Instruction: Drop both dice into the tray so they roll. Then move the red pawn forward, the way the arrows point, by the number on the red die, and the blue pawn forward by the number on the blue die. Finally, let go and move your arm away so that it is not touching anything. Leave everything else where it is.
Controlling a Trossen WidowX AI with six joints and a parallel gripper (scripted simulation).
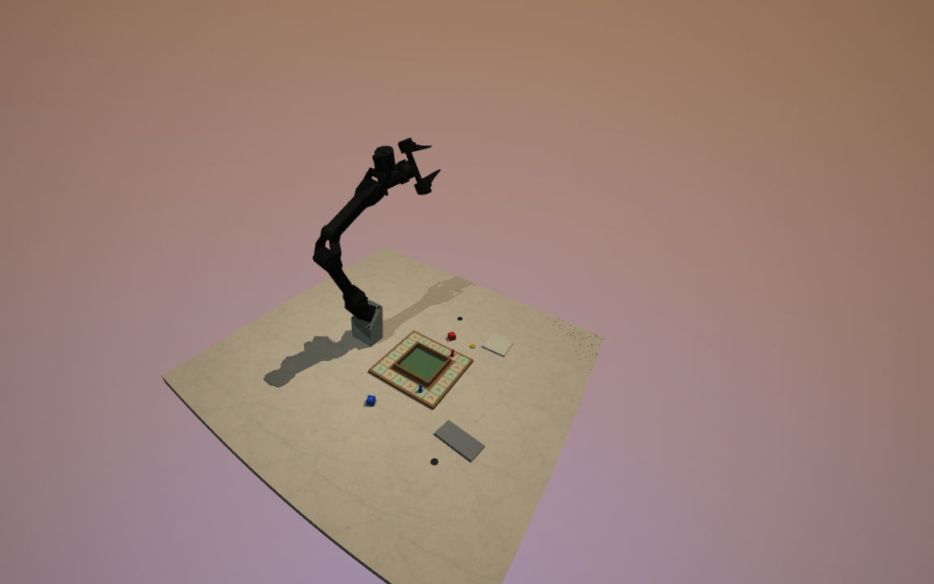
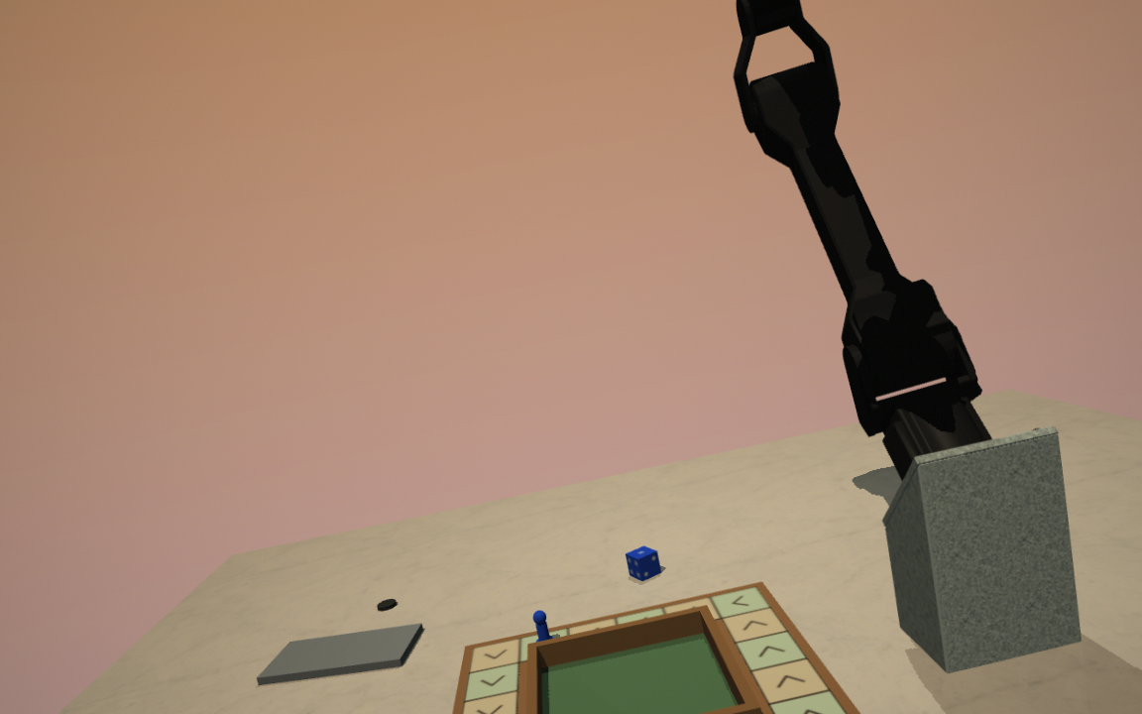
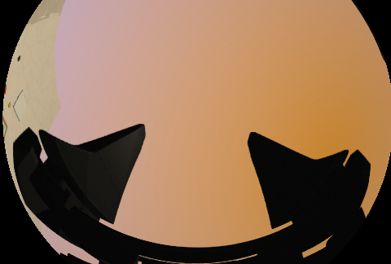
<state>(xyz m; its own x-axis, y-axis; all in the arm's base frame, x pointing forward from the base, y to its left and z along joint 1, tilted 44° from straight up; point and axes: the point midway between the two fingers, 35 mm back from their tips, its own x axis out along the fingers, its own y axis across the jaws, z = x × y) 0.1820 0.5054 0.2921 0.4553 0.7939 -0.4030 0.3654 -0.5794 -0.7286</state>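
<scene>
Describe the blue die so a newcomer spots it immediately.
Find the square board with arrow tiles. Just outside it, on the tabletop, sits the blue die. It is a pipped cube, unlike the knob-topped blue pawn on the board.

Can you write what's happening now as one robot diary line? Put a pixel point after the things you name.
end effector (image 1: 435, 159) (image 3: 198, 134): open, raised | red die (image 1: 452, 336): outside tray (image 1: 406, 375) | blue die (image 1: 370, 400) (image 2: 642, 563): outside tray | pawns: on board

Table: your pale, veined tabletop (image 1: 296, 435) (image 2: 735, 524) (image 3: 38, 48) spreads below your claw.
Directly on it, below your claw: game board (image 1: 376, 375) (image 2: 783, 621), red die (image 1: 452, 336), blue die (image 1: 370, 400) (image 2: 642, 563), grey slab (image 1: 459, 440) (image 2: 340, 654).
</scene>
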